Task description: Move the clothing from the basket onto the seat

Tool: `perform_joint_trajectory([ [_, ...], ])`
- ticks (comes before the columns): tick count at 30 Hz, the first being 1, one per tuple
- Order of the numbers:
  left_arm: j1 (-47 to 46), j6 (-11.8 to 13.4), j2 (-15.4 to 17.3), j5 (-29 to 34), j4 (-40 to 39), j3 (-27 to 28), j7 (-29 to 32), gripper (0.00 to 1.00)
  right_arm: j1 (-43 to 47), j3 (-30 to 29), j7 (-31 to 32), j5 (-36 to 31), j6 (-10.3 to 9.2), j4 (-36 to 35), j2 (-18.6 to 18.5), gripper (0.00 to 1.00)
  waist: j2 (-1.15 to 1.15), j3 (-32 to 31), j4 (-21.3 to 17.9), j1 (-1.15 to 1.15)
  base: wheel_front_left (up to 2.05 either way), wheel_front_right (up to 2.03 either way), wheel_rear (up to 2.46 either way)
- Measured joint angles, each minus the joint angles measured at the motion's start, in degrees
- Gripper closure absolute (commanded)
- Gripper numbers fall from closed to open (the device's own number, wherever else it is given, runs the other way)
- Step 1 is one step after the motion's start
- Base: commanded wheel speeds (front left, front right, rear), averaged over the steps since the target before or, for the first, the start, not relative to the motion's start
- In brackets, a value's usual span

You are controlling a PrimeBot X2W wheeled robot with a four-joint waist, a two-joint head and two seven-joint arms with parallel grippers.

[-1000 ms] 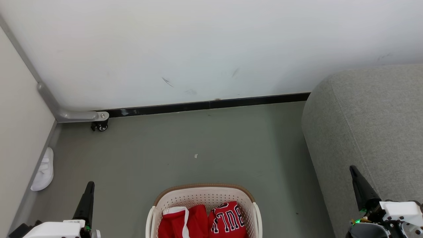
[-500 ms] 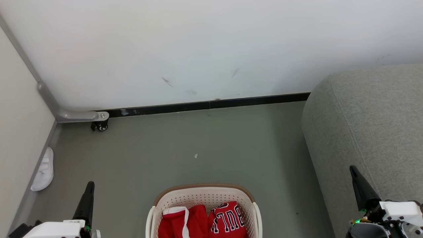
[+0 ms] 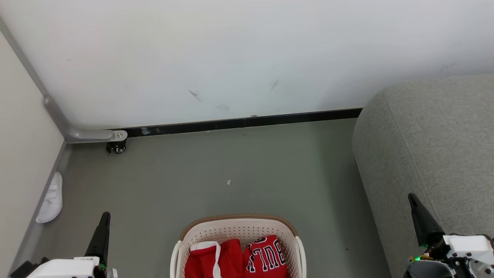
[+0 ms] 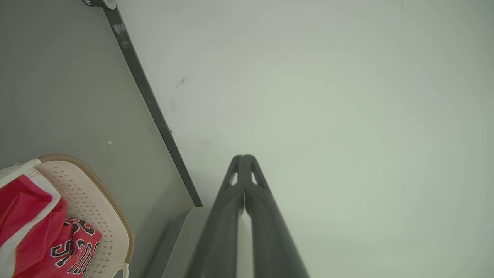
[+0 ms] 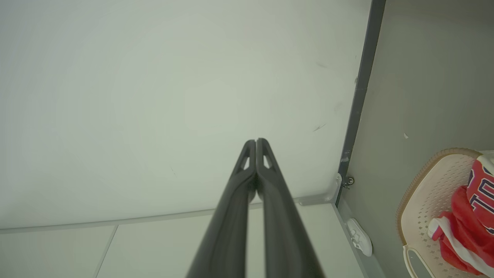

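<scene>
The left hand (image 3: pixel 105 217) and the right hand (image 3: pixel 412 199) are held low, pointed forward, flanking the basket (image 3: pixel 239 218). Both are closed on nothing. The clothing (image 3: pixel 235 256) is seen inside it.

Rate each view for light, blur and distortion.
Head view: even, soft light, sharp, hardly any shadow, no glare; the basket is cut off at the bottom edge. Left wrist view: wall dims toward the corners, left gripper soft near the lens. Right wrist view: same dimming, right gripper likewise soft.

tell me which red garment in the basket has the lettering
The jersey on the right, with black-and-white letters; the shorts beside it show only white trim.
</scene>
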Motion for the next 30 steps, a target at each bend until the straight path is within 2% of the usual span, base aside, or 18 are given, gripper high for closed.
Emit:
perform_joint_trajectory([
  [30,0.0,0.0,0.0,0.0,0.0,0.0,0.0,1.0,0.0,-0.05,0.15,0.0,0.0,0.0,0.23,1.0,0.0,0.0,0.0,0.0,0.0,0.0,0.0],
])
